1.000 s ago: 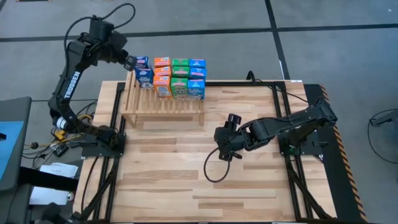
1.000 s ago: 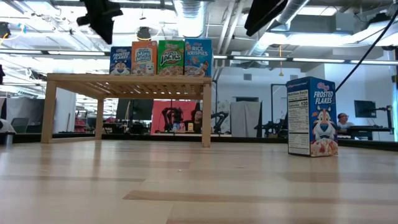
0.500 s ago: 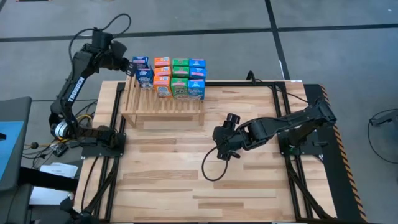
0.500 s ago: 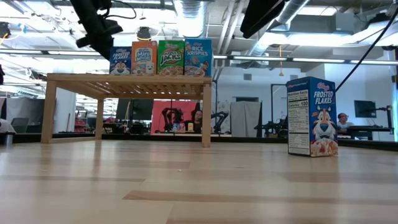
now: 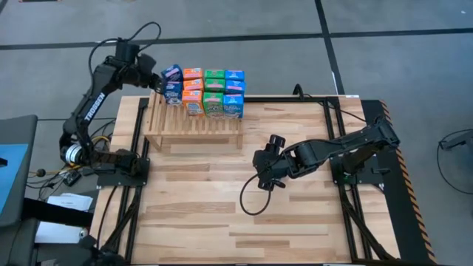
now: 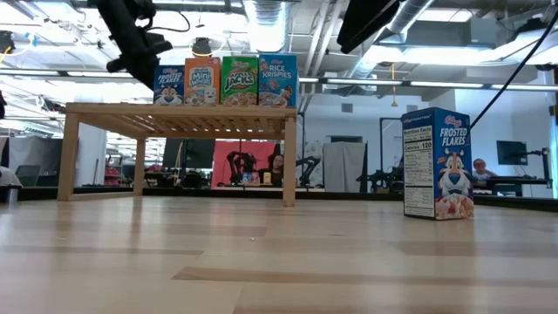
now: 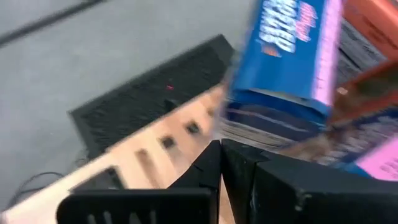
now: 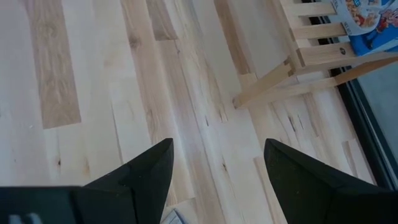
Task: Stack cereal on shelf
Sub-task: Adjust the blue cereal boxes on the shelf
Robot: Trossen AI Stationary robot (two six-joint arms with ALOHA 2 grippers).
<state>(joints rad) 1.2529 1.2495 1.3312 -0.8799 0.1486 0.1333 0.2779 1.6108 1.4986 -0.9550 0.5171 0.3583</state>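
1. Left gripper [image 5: 151, 76] is up at the rack's far-left corner, fingers pinched fully together with nothing between them, nudging against the tilted blue box [image 5: 171, 72] at the far end of the left row.
2. That box sits askew, not squared with its neighbours – it looks like it wants straightening.
3. The shelf [image 5: 194, 123] carries the rest along its far edge: blue, orange, green and blue columns, packed side by side.
4. Right gripper [image 5: 263, 171] hangs over bare tabletop [image 5: 222, 214] on the near-right side of the shelf, jaws spread, holding nothing.
5. One Frosted Flakes box [image 6: 438, 163] stands on the table off the shelf's right end – by my read, that's left to stack.
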